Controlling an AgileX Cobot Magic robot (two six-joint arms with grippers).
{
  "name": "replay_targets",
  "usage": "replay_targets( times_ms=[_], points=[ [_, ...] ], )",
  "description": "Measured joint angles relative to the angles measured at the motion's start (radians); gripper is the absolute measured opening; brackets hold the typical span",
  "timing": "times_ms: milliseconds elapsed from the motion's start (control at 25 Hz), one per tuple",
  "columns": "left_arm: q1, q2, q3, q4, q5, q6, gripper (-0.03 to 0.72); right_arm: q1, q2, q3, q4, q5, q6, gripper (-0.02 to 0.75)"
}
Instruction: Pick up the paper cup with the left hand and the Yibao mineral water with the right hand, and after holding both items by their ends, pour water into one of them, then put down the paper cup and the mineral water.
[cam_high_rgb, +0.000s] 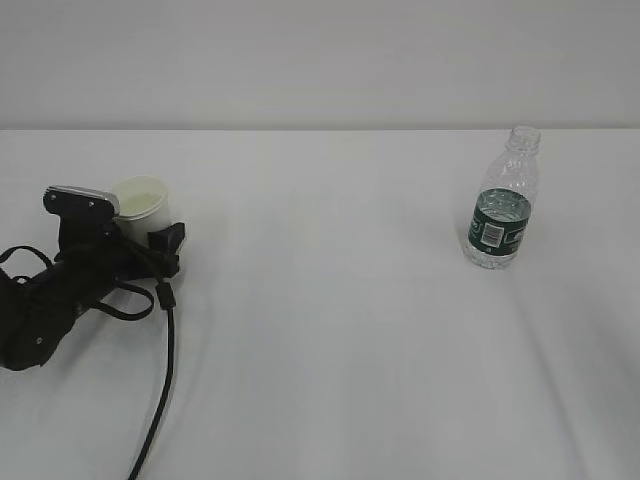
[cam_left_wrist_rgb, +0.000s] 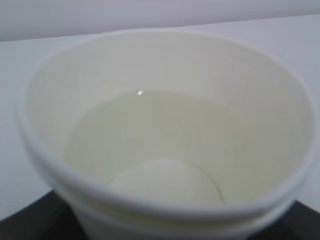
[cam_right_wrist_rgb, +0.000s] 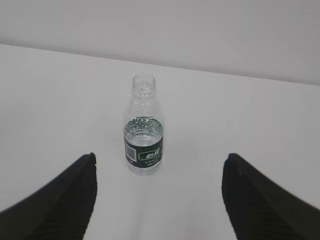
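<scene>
Exterior view shows the paper cup (cam_high_rgb: 140, 203) standing at the table's (cam_high_rgb: 330, 350) left, the left hand (cam_high_rgb: 150, 238) around its lower wall; whether it grips or has released I cannot tell. Water (cam_left_wrist_rgb: 150, 145) sits inside, so a sideways drag could tip it. The Yibao mineral water (cam_high_rgb: 503, 200) stands upright well apart, the right hand (cam_right_wrist_rgb: 160, 200) spread wide and empty behind it, bare tabletop all round.

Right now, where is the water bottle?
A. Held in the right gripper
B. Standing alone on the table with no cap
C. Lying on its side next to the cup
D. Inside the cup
B: the bottle stands upright on the table with a bare open neck, and the right gripper is open with its fingers clear of it.
</scene>
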Motion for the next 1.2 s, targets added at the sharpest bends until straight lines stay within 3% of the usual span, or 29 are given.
replay_targets(
  times_ms=[1200],
  points=[
    [0.000,-0.047,0.054,0.002,0.004,0.041,0.543,0.000,0.022,0.000,0.002,0.000,0.000,0.589]
  ],
)
